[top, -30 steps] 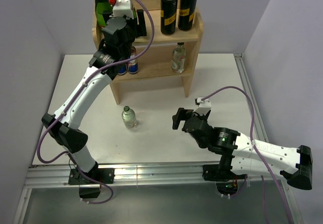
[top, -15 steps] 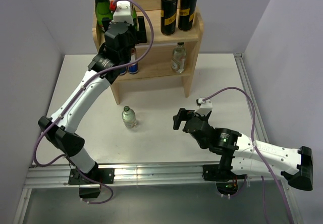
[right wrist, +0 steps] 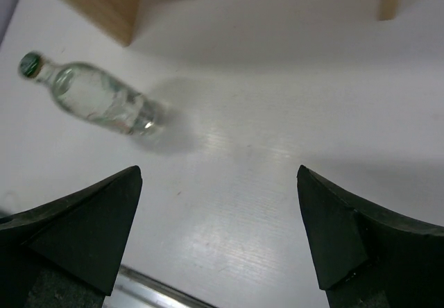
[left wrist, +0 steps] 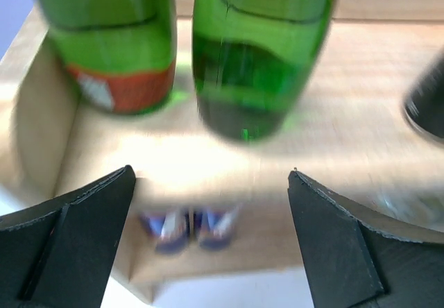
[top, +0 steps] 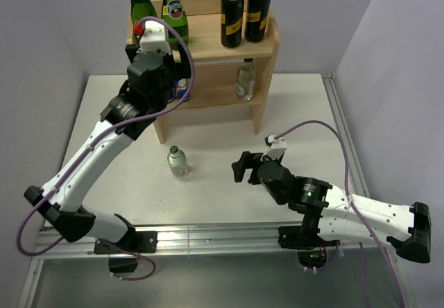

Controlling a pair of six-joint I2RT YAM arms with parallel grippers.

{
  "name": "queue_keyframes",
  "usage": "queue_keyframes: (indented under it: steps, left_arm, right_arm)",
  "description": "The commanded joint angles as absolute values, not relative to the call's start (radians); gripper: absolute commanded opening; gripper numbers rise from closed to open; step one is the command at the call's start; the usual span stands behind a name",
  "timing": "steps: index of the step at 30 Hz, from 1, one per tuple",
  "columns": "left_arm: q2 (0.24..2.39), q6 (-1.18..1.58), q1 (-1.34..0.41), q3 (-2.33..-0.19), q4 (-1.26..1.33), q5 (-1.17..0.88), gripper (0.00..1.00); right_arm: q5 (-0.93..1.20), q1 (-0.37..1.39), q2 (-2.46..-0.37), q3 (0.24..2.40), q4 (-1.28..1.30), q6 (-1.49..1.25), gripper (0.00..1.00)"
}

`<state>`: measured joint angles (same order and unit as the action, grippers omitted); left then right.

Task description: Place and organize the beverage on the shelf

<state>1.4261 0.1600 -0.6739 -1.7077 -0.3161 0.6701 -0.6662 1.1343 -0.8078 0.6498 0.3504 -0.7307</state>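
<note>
Fingers of the left gripper (left wrist: 211,176) stand spread wide with nothing between them, just in front of the shelf (top: 208,4). Straight beyond the gap a green bottle (left wrist: 260,51) stands on the top board, clear of both fingers. It stands on its own, so no grip is needed there. A second green bottle (left wrist: 114,37), red-labelled, stands beyond the finger on the left of the wrist view, in the board's corner. The two sit side by side, with the black cans (top: 232,18) together far off toward the other finger's side, so like seems grouped with like. Lower in the gap, two blue cans (left wrist: 187,225) show on the lower tier, blurred.

The right gripper (right wrist: 218,173) hangs low over the table (right wrist: 277,114), its fingers equally wide and empty. A small clear bottle (right wrist: 97,103) stands upright on the table, beyond the finger on the left of its wrist view, well apart from it and in front of the shelf. It looks to be the one drink not yet shelved. A similar clear bottle (top: 245,79) stands on the lower tier, so the spot beside that is likely where it belongs. The wide spread suits closing around its body, though a glancing touch could tip so narrow a bottle.
</note>
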Motion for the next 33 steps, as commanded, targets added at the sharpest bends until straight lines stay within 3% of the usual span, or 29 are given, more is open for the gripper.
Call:
queue_keyframes:
  steps: [1,11,22,33]
  left_arm:
    - [1.324,0.228,-0.703,-1.638,-0.423,0.646,0.99]
    - [1.184,0.242,-0.710,-1.601,-0.592,0.502,0.99]
    - [1.003,0.184,-0.693,-1.290,-0.502,0.548,0.99]
    - [0.962,0.195,-0.557,-1.203,-0.425,0.417,0.99]
  right_arm:
    - [-0.424,1.137,-0.827,0.612,0.101,-0.576,1.00]
    - [-0.351,1.201,-1.078,0.698,-0.024,-0.554,1.00]
    - [-0.287,1.252,-1.442,0.842,-0.228,-0.474,1.00]
    - [-0.474,1.213,-1.810,1.087,-0.249,-0.440,1.00]
